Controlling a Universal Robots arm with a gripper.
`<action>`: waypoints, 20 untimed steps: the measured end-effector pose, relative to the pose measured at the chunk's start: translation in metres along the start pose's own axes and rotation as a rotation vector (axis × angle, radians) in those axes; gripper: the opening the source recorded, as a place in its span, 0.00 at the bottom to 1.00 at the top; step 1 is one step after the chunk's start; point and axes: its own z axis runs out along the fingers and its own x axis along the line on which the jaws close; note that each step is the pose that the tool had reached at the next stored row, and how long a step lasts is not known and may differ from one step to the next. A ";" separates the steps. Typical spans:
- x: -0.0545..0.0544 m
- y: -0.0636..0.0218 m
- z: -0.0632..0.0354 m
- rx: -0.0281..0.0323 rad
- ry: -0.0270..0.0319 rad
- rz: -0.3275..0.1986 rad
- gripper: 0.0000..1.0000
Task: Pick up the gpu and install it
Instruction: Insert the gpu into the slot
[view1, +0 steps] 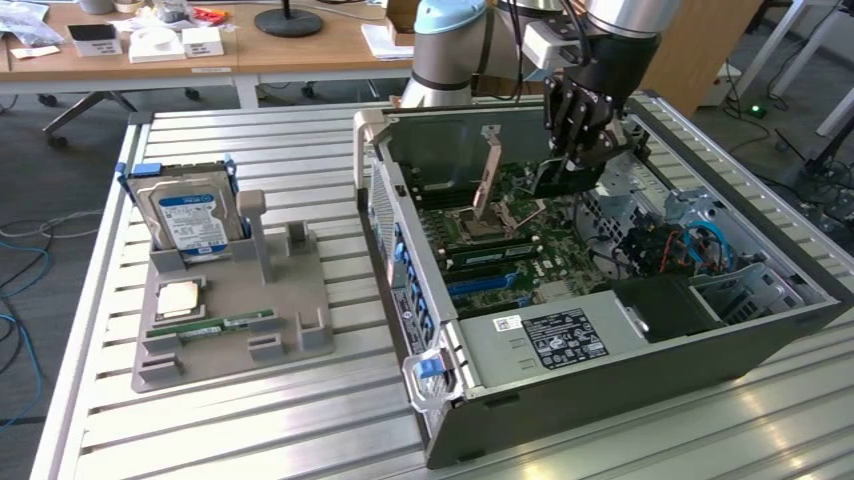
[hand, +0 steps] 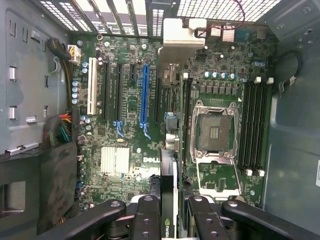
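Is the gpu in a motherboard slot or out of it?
Cannot tell for sure: the tool grips the gpu edge-on over the motherboard, near the blue slot; its lower edge is hidden.

Arm reaching down from the far side, gripper clamped on the gpu

The arm (view1: 447, 45) rises at the far edge of the scene, its pale base column standing slightly to the exterior view's right of the middle. Its dark wrist (view1: 607, 55) comes down farther toward the exterior view's right and points almost straight down. The black gripper (view1: 583, 150) hangs below the wrist with a slight tilt. Its linked black fingers (hand: 145, 215) are drawn partway together, one set on each side, and press against the two faces of the gpu (hand: 169, 190), which sits edge-on between them.
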 end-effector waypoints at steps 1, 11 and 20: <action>0.000 0.0000 0.0001 0.0000 -0.0001 0.000 0.26; 0.000 0.0000 0.0045 0.0001 -0.0004 0.000 0.26; 0.000 0.0001 0.0107 0.0001 -0.0002 0.000 0.26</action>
